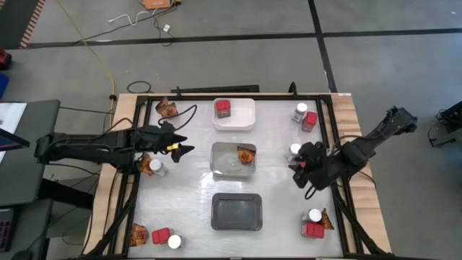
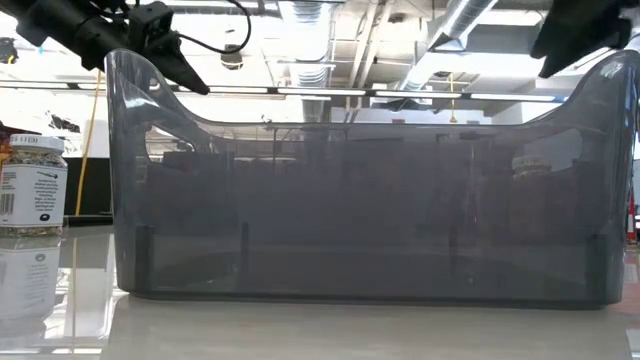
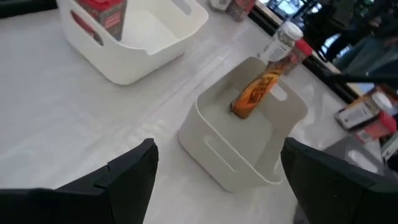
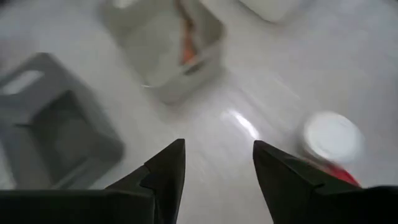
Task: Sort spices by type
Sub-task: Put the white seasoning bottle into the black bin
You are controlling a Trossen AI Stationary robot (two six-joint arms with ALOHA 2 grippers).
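Left tool (image 1: 183, 146) is hovering open and empty, an orange-brown packet (image 1: 247, 154) lying ahead in the clear tray (image 1: 232, 170). Right tool (image 1: 297, 172) is hanging empty, fingers parted, a white-lidded jar (image 1: 295, 149) just beside it on the tabletop (image 1: 188, 195).

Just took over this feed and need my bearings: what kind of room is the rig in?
Probably a lab or workshop, not a kitchen: exposed ceiling ducts and strip lights overhead, smooth grey floor with a loose yellow cable around the framed worktable.

High view looks straight down on the whole desk (image 1: 188, 180); low view sits close against the dark grey translucent tray (image 2: 360, 200); both wrist views share the clear rectangular tray (image 3: 249, 143).
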